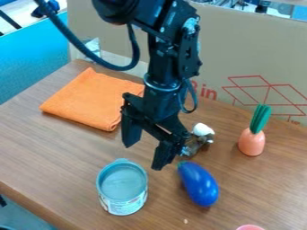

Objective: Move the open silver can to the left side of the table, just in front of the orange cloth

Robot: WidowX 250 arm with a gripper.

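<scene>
I have end effector [146, 147] wide open, empty, over worktop [54, 155]. I see open tin [123, 205] nearer camera, blue toy eggplant [199, 185] near right fingertip in view.

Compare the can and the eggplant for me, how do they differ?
The can stands upright, while the eggplant lies on its side. The can is a wide, open-topped cylinder; the eggplant is a slimmer, closed, rounded shape. The can's outside is pale with a printed label, the eggplant's a glossy deep blue. Both rest on the wooden table.
</scene>
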